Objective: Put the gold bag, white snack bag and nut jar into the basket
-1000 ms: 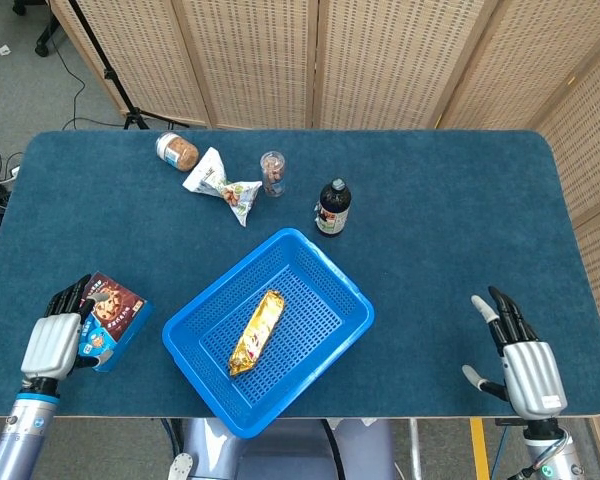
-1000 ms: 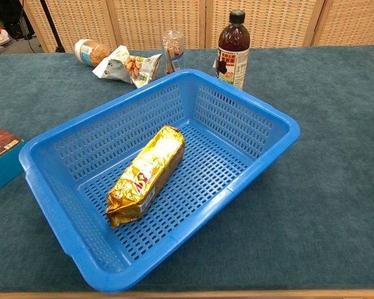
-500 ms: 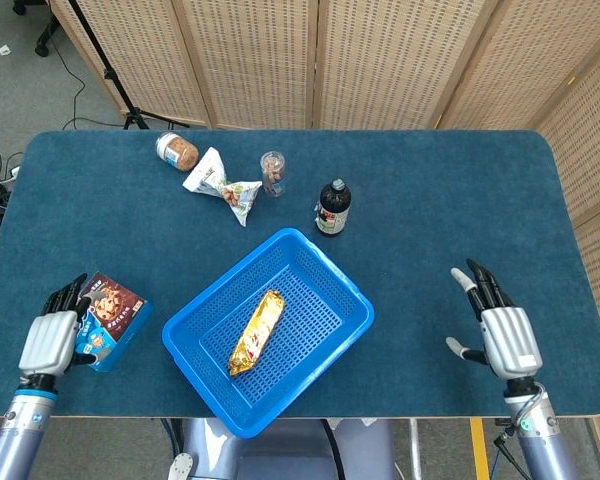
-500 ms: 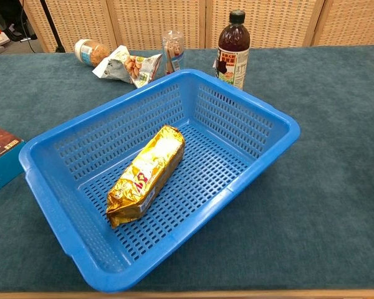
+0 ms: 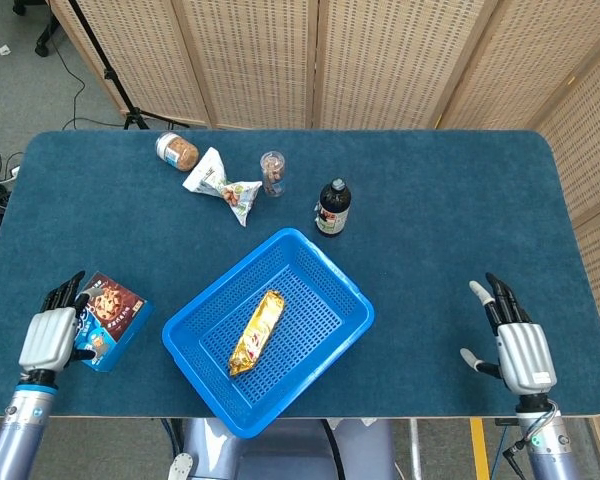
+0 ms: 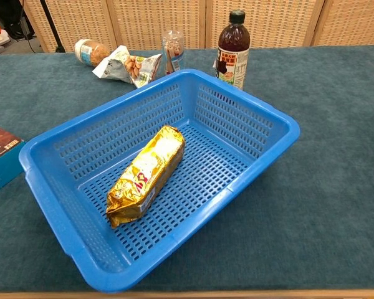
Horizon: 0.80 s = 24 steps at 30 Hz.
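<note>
Right hand: your right hand [image 5: 520,340] has drawn back toward the near right edge of the table [image 5: 450,210] from where it stood half a second ago; its fingers are apart and it holds nothing.
Left hand: your left hand [image 5: 52,335] sits at the near left corner much as before, fingers apart, its tips just beside the blue snack box [image 5: 108,320]; whether they touch it cannot be told.
Gold bag: already lying on the floor of the blue basket [image 6: 262,118], aslant along its length [image 6: 144,174]; unmoved between frames.
White snack bag: on the far left of the table [image 5: 220,185], well apart from both hands, unmoved.
Nut jar: on its side at the far left [image 5: 177,152], just beside the white snack bag; unmoved.
Bystanders: a small clear jar [image 5: 272,172] and a dark bottle [image 5: 331,207] stand just beyond the basket's far rim.
Meaning for the task: one item of three is in; neither hand is near the remaining two, so you appear to be between steps, and a long reach to the far left comes next.
</note>
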### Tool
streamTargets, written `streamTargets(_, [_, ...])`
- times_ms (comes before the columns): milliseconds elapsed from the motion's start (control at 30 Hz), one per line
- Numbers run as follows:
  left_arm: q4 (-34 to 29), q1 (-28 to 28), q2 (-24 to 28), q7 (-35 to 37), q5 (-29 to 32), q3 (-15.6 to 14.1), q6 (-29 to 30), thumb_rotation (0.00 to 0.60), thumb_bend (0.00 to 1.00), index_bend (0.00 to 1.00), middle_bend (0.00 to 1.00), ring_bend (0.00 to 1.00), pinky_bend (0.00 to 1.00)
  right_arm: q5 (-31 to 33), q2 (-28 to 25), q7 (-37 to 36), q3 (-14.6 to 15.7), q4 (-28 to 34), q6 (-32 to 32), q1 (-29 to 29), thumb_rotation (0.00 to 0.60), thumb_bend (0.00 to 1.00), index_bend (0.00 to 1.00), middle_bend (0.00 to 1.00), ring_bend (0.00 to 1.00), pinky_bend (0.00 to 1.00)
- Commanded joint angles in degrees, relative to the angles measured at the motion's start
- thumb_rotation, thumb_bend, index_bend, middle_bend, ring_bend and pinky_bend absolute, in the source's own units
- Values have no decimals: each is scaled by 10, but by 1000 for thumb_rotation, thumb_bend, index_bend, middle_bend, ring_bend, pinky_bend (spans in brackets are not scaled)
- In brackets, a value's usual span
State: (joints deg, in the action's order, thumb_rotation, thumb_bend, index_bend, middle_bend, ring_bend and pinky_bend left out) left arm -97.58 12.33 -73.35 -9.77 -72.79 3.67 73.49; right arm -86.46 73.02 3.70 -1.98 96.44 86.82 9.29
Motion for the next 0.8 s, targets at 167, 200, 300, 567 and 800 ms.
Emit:
streamTargets(167, [28,47,-8,-42,29,34,-45,600,109,250,0,49,91,17,-5,-28,-17,-17,-4,-3,600,156,93,0,0,282])
streamTargets(200, [31,58,-8,-44,35,43,-55,600,109,250,0,49,91,20,-5,-31,-19,-20,-5,-2,600,156,93,0,0,282])
streamTargets(300, [44,96,-5,-35,59,75,-98,600,109,250,0,49,91,26,-4,-37,-25,-27,-7,-3,600,156,93,0,0,282])
streamTargets(567, [184,237,-41,6,120,136,-277,600,120,250,0,49,91,45,-2,-55,-37,-46,-21,-3,600,156,93,0,0,282])
streamTargets(800, [359,333,-138,6,110,130,-359,600,124,250,0,49,91,60,-7,-71,-46,-56,-28,-6,600,156,93,0,0,282])
